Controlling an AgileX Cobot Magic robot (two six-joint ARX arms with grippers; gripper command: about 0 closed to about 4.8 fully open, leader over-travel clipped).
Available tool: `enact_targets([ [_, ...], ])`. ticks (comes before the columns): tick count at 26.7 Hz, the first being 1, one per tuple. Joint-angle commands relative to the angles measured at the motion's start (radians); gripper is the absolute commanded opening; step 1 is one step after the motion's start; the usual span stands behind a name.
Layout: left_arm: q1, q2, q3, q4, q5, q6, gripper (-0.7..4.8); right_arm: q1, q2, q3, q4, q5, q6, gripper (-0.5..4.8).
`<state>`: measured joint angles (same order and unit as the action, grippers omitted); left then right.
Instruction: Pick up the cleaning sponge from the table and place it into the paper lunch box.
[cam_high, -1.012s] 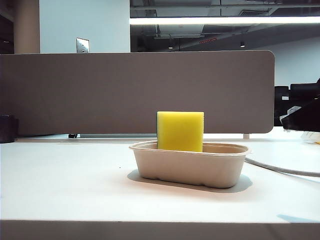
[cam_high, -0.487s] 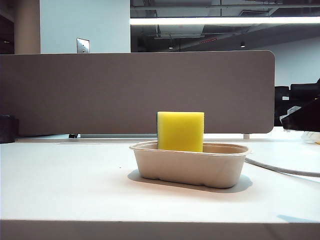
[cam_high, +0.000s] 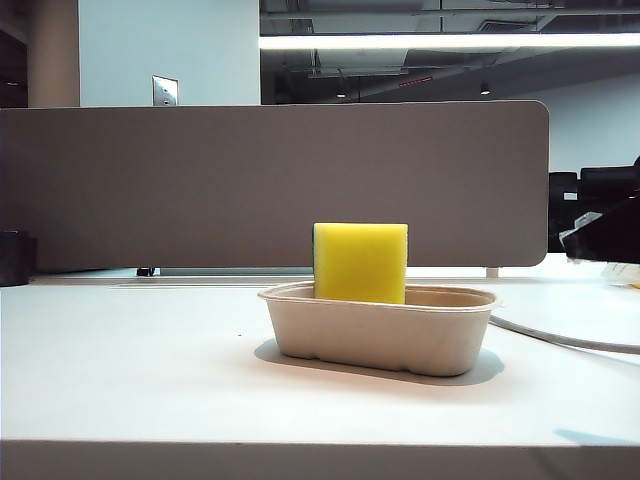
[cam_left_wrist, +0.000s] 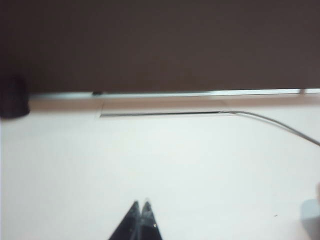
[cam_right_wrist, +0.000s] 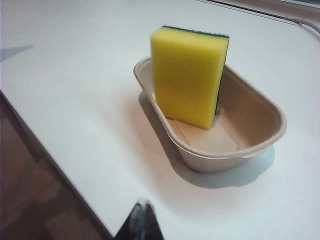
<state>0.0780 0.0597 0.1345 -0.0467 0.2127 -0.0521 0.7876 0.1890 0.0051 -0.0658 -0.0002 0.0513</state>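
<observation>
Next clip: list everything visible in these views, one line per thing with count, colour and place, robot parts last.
cleaning sponge: one, bright yellow with a dark green layer, standing on end inside the tray, leaning on its wall.
paper lunch box: one, beige-tan, on the table near the middle of the exterior view.
table: one, white, under everything.
divider panel: one, grey-brown, upright along the table's far edge.
cable: one, pale, lying on the table right of the tray.
dark object: one, black, at the table's far left edge; too unclear to name.
left pincer: one, black, shut, empty, over bare table.
right pincer: one, black, tips together, empty, apart from the tray.
</observation>
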Motion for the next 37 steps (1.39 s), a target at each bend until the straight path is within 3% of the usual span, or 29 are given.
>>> enact_targets([
  [1, 0.0, -0.022, -0.077, 0.129, -0.009, -0.057, -0.04, 0.001, -0.002, 0.002, 0.017, 0.001, 0.001, -0.05],
  [4, -0.001, -0.027, -0.126, 0.149, -0.013, -0.087, -0.04, 0.001, -0.002, 0.002, 0.017, 0.001, 0.0, -0.05],
  [11, -0.003, -0.041, -0.127, 0.097, -0.124, -0.053, -0.04, 0.001, -0.002, 0.002, 0.017, 0.001, 0.001, -0.05],
  [19, -0.003, -0.057, -0.127, 0.078, -0.176, -0.053, -0.04, 0.001, -0.002, 0.002, 0.017, 0.001, 0.001, -0.05],
  [37, -0.035, -0.057, -0.127, 0.098, -0.166, -0.051, -0.04, 0.001, -0.002, 0.002, 0.017, 0.001, 0.0, -0.05],
])
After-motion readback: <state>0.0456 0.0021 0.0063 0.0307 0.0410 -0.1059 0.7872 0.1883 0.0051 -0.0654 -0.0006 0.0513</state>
